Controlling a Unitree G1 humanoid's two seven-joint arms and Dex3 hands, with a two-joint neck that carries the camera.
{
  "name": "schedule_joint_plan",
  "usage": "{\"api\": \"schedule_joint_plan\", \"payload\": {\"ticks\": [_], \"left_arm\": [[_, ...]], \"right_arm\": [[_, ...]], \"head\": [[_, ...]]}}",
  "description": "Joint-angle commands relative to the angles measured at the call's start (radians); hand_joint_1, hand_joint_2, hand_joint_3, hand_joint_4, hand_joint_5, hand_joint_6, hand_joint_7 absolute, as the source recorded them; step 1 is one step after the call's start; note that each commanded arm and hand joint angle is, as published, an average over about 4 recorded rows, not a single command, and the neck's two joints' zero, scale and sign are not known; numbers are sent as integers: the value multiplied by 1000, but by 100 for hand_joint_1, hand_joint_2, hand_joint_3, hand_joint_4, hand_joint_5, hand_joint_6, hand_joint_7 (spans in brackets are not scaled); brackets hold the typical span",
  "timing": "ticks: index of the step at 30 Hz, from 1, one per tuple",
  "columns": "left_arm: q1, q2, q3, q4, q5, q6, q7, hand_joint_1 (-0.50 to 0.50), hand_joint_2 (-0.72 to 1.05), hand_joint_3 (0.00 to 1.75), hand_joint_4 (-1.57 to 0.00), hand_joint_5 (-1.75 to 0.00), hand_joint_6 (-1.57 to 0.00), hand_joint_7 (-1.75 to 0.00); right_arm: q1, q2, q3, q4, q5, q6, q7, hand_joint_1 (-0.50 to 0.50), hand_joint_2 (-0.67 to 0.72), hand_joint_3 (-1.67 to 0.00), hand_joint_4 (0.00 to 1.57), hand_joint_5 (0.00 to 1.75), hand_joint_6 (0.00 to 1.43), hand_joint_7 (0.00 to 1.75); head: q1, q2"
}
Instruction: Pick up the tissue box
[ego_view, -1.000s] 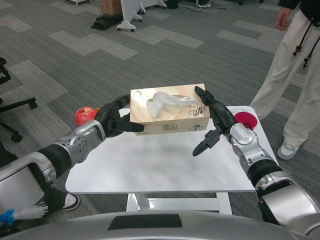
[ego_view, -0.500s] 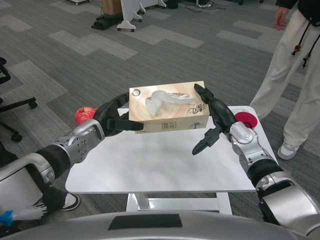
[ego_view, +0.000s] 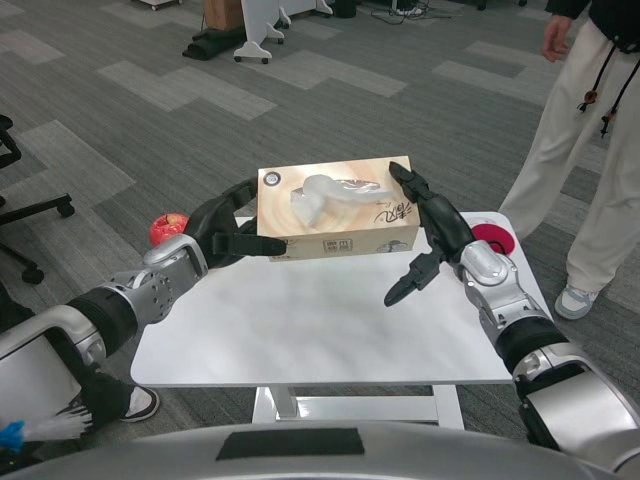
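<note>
tissue box (ego_view: 335, 207) above the table (ego_view: 320, 330), between both robot hands; apple (ego_view: 168, 228) left, disc (ego_view: 491, 238) right.

White table (ego_view: 320, 330): red apple (ego_view: 167, 228), red disc (ego_view: 492, 238).

— What are the robot's arms like?

— Both forearms, the left forearm (ego_view: 120, 300) and the right forearm (ego_view: 510, 310), are silver metal with rounded casings, broken by black bands near the elbows.

— And the hands?

— The left hand (ego_view: 225, 232) and right hand (ego_view: 432, 240) are matte black with long, slim, segmented fingers. The wrists are polished silver, with small dark screws showing on the left one.
</note>
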Motion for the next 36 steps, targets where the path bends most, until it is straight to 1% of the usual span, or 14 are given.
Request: {"api": "schedule_joint_plan", "payload": {"ticks": [1,6,10,13,17,21,23,27,36], "left_arm": [[-24,-85,-10,-101,10,-2,-62,50,105,26,0,-10,0,0],[-24,-83,-9,-102,11,-2,-63,50,105,26,0,-10,0,0],[-24,-83,-9,-102,13,-3,-62,50,105,26,0,-10,0,0],[-24,-83,-8,-102,13,-2,-63,50,105,26,0,-10,0,0],[-24,-83,-8,-102,14,-3,-63,50,105,26,0,-10,0,0],[-24,-83,-8,-102,14,-3,-63,50,105,26,0,-10,0,0],[-24,-83,-7,-102,14,-3,-63,50,105,26,0,-10,0,0],[-24,-83,-6,-104,14,-3,-63,50,105,26,0,-10,0,0],[-22,-82,-2,-110,14,-3,-63,50,105,26,0,-10,0,0]], "right_arm": [[-11,71,45,-54,-14,-19,60,-17,22,-16,0,10,0,5],[-11,71,45,-54,-14,-19,60,-17,22,-16,0,10,0,0],[-11,71,46,-54,-14,-19,60,-17,22,-12,0,10,0,7],[-11,71,46,-54,-13,-19,60,-17,22,-16,0,10,0,2],[-11,69,46,-54,-13,-18,60,-17,22,-14,0,10,0,0],[-11,69,46,-54,-12,-18,60,-17,22,-16,0,10,0,7],[-11,69,46,-54,-12,-19,60,-17,22,-16,0,10,0,3],[-11,69,46,-55,-12,-19,60,-17,22,-16,0,10,0,7],[-11,69,46,-57,-12,-18,60,-17,22,-16,0,10,0,7]], "head": [[0,1],[0,1],[1,1],[0,2],[0,4],[0,3],[0,3],[0,3],[-1,2]]}}
